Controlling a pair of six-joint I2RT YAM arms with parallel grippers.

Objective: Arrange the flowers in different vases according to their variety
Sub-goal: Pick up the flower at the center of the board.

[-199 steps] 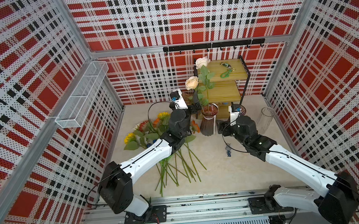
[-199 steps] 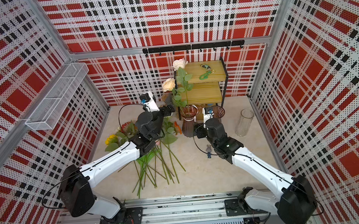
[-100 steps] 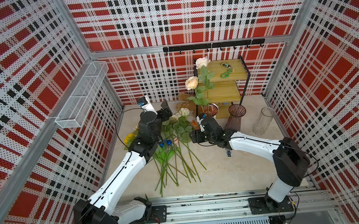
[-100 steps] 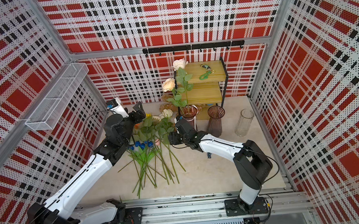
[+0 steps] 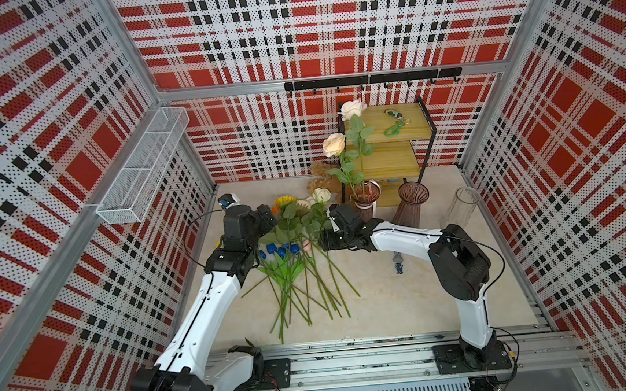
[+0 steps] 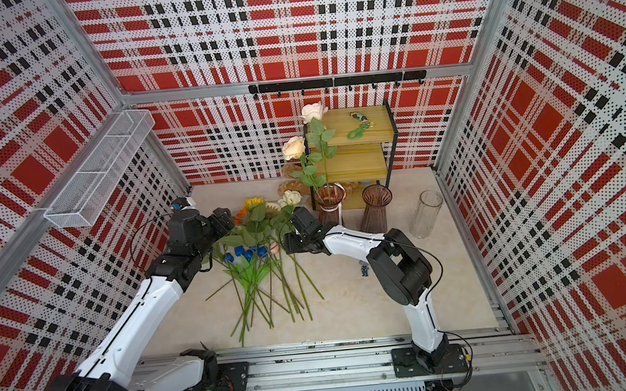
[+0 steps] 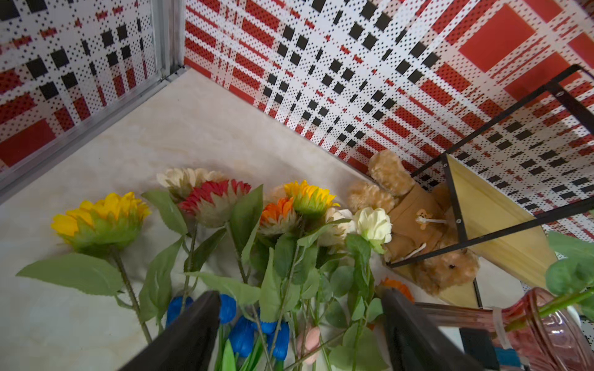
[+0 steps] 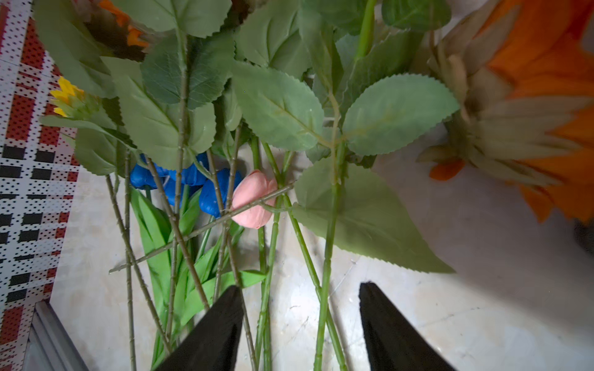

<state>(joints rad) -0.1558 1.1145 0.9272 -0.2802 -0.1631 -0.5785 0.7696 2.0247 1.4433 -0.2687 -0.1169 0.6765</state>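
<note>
— How do the left jaws stand?
— Wide apart, holding nothing, above the blue tulips (image 7: 244, 334) in the flowers (image 5: 301, 266) heaped on the bench (image 5: 408, 303).
— And the right jaws?
— Apart too, with green stems (image 8: 323, 305) between them, ungripped, near the pink tulip (image 8: 254, 199).
— Which way does the heap lie?
— Heads toward the back wall (image 5: 261, 143), stems fanning toward the rail (image 5: 354, 357). Two roses (image 5: 334, 144) stand upright in a ribbed vase (image 5: 365, 196) by the shelf (image 5: 389, 160).
</note>
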